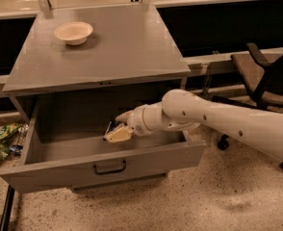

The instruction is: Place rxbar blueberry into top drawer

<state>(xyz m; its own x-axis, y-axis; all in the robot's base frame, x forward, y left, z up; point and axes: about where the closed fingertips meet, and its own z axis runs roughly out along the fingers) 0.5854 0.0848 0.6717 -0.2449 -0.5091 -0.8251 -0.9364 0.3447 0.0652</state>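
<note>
The top drawer (59,170) of the grey cabinet stands pulled open, with a small dark bar handle (109,167) on its front. My white arm reaches in from the right. My gripper (116,133) is inside the drawer, low over its floor near the middle. It is opening around the rxbar blueberry (110,127), a small dark wrapper that shows between the cream fingers (119,135). Most of the bar is hidden by the fingers.
A cream round bowl (73,32) sits on the cabinet top (122,47) at the back left. Crumpled green packets (4,139) lie on the floor at the left. An office chair (266,76) stands at the right. The floor is speckled.
</note>
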